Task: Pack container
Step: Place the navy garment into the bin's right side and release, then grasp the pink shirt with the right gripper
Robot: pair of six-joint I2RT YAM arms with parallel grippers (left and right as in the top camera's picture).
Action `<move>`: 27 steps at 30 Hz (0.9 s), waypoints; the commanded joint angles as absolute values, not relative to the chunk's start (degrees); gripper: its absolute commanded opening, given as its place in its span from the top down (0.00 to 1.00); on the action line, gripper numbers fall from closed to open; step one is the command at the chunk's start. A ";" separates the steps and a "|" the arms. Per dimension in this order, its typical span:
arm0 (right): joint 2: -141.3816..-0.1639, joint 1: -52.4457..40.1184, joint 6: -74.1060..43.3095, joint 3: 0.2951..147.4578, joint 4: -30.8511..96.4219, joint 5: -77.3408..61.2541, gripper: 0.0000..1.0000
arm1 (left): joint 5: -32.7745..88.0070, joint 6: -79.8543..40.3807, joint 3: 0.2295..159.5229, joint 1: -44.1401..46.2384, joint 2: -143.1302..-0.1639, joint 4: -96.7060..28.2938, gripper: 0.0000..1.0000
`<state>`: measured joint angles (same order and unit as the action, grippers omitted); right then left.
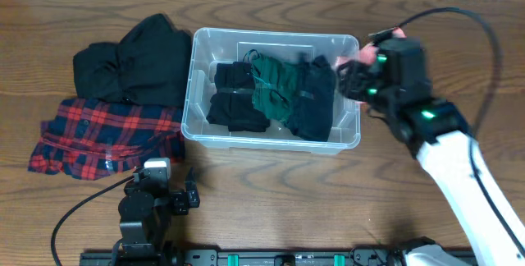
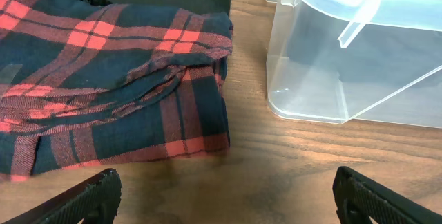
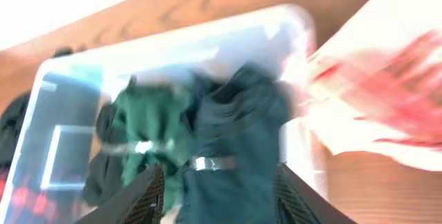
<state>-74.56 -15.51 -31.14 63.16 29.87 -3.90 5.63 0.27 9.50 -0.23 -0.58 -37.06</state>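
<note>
While half open, empty — right gripper (image 1: pixel 344 78) above the container (image 1: pixel 271 141), at its right end.

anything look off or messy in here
Nothing is spilled or damaged. In the container, the dark navy garment looks bunched and less neat than the black garment and green garment beside it. A pink-and-white thing near the right gripper is too blurred to identify.

On the tabletop (image 1: pixel 271 196), the container (image 1: pixel 271 141) holds three folded garments (image 1: pixel 271 94) side by side, and left of it a shirt (image 1: pixel 107 135) lies in front of a heap of clothes (image 1: pixel 131 65).
</note>
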 commanded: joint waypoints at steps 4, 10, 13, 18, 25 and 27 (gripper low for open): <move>-75.70 -3.20 -28.01 63.31 30.33 -5.06 0.45 | 5.76 0.84 8.97 -0.03 -0.23 -37.01 0.02; -86.11 9.80 -27.09 63.31 25.30 -16.36 0.33 | 5.76 0.84 8.97 -0.03 -0.23 -37.01 0.02; -92.53 12.67 -27.14 63.31 21.12 -20.08 0.27 | 5.76 0.84 8.97 -0.03 -0.23 -37.01 0.02; -102.63 13.32 -28.69 63.31 13.06 -22.72 0.28 | 5.76 0.84 8.97 -0.03 -0.23 -37.01 0.02; -112.99 13.32 -34.15 63.33 2.04 -23.79 0.35 | 5.76 0.84 8.97 -0.03 -0.23 -37.01 0.02; -115.42 13.30 -35.35 63.37 -0.34 -24.53 0.36 | 5.76 0.84 8.97 -0.03 -0.23 -37.01 0.02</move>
